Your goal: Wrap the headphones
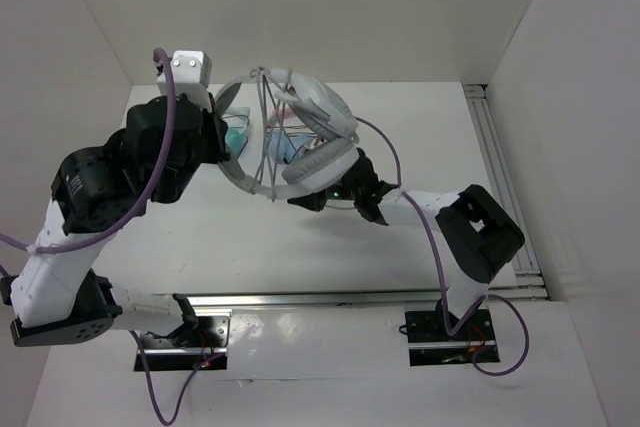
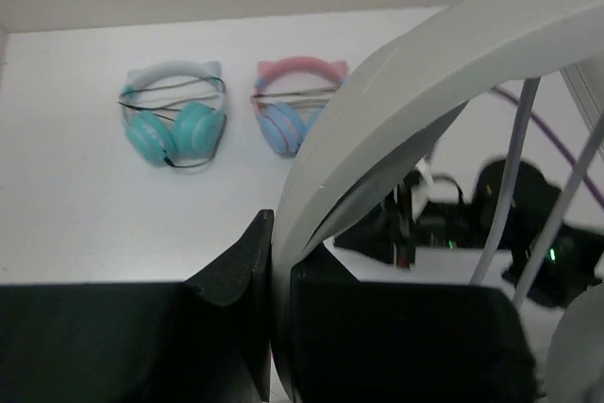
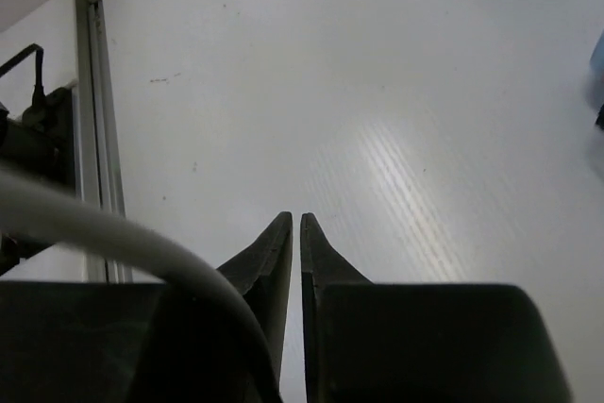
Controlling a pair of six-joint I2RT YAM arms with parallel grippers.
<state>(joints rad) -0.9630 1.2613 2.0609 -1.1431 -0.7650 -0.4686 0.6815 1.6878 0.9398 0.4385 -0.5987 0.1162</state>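
The large light grey headphones (image 1: 318, 160) hang in the air above the middle of the table. My left gripper (image 1: 236, 143) is shut on their wide band (image 2: 425, 73), which runs up between the jaws (image 2: 281, 233). Thin grey cable strands (image 1: 268, 132) cross the band's arc and show in the left wrist view (image 2: 514, 167). My right gripper (image 1: 305, 199) sits just under the lower ear cup. Its jaws (image 3: 293, 221) stand together with nothing seen between them. A blurred grey cable (image 3: 113, 238) passes close over its left finger.
A smaller teal pair (image 2: 175, 125) and a smaller blue pair with pink band (image 2: 288, 106) lie on the table at the back, below the raised headphones. A metal rail (image 1: 500, 177) runs along the right side and another (image 1: 350, 299) along the front edge.
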